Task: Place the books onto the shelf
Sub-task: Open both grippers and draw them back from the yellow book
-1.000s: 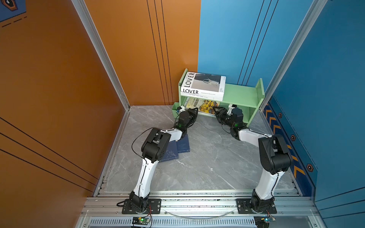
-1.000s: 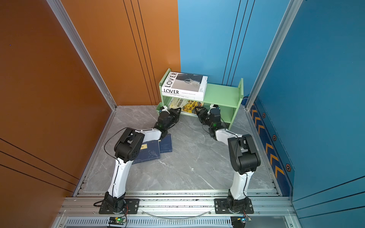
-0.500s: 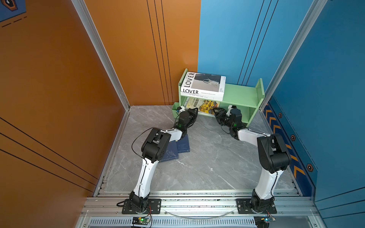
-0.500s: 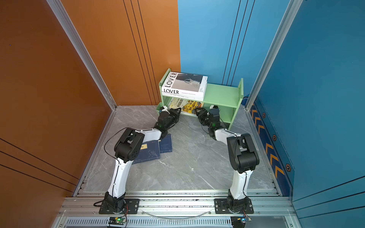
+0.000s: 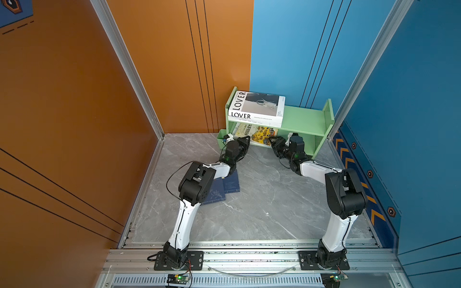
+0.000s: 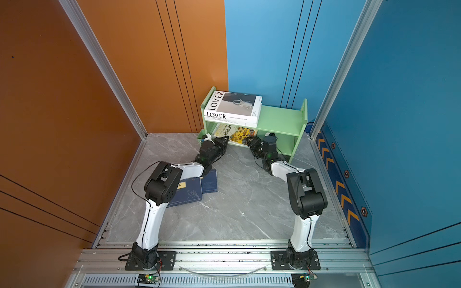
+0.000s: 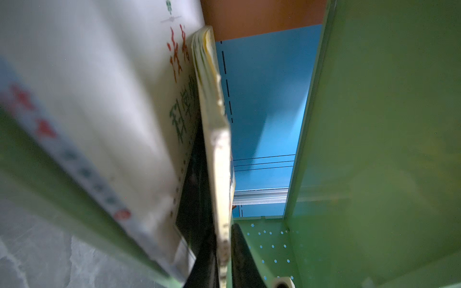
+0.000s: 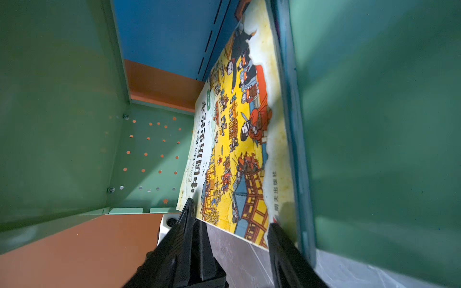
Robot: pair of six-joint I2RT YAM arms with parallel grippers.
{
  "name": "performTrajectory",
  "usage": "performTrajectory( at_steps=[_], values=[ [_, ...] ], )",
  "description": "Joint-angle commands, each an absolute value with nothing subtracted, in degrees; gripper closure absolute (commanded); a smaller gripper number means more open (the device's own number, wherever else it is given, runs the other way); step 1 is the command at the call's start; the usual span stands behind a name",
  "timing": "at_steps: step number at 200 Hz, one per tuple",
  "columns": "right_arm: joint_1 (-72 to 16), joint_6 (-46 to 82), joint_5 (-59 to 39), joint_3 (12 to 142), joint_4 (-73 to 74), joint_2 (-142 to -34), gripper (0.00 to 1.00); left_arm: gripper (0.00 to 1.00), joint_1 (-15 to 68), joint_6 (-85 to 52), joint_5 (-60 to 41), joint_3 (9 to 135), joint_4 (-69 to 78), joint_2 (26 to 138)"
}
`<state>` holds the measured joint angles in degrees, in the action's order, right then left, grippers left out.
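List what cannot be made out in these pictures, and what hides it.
Navy books, both top views: partly under the left arm; titles too small.
White book under the LOVER book, both top views: only its edge shows.
Left gripper, left wrist view: empty fingers hide part of the yellow book's edge.
Teal book, right wrist view: yellow book covers all but its edge.

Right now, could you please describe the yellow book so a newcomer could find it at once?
Find the light green shelf in the far corner. In its lower tier, beneath the white LOVER book, sits the yellow book. Only its cover shows a crowded cartoon scene.
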<state>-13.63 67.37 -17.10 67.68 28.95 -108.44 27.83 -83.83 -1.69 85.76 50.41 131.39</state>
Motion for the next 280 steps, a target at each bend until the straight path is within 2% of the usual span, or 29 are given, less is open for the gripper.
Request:
performTrajectory(
  at_steps=[1, 24, 62, 122, 175, 280],
  values=[
    [-14.0, 65.3, -14.6, 68.2, 24.1, -108.4, 0.43, 0.85, 28.2, -82.6, -1.2, 86.0, 50.9, 131.3],
    [-14.0, 64.3, -13.7, 68.4, 22.5, -108.0, 0.43, 0.79, 28.3, -82.6, -1.3, 85.6, 50.7, 131.1],
    [-13.7, 63.0, -12.4, 68.6, 20.6, -107.8, 0.43, 0.58, 27.8, -82.6, -1.3, 84.1, 50.3, 129.7],
    [-13.6, 63.2, -12.0, 67.9, 20.5, -107.9, 0.43, 0.42, 24.0, -81.8, -4.9, 82.6, 40.0, 125.1],
    [-13.7, 63.3, -12.3, 67.7, 20.5, -107.8, 0.43, 0.40, 20.9, -79.4, -8.3, 84.0, 32.2, 123.3],
    [-13.4, 62.7, -13.1, 67.4, 21.4, -106.7, 0.43, 0.39, 21.4, -70.5, -2.0, 78.5, 28.7, 114.5]
  ],
)
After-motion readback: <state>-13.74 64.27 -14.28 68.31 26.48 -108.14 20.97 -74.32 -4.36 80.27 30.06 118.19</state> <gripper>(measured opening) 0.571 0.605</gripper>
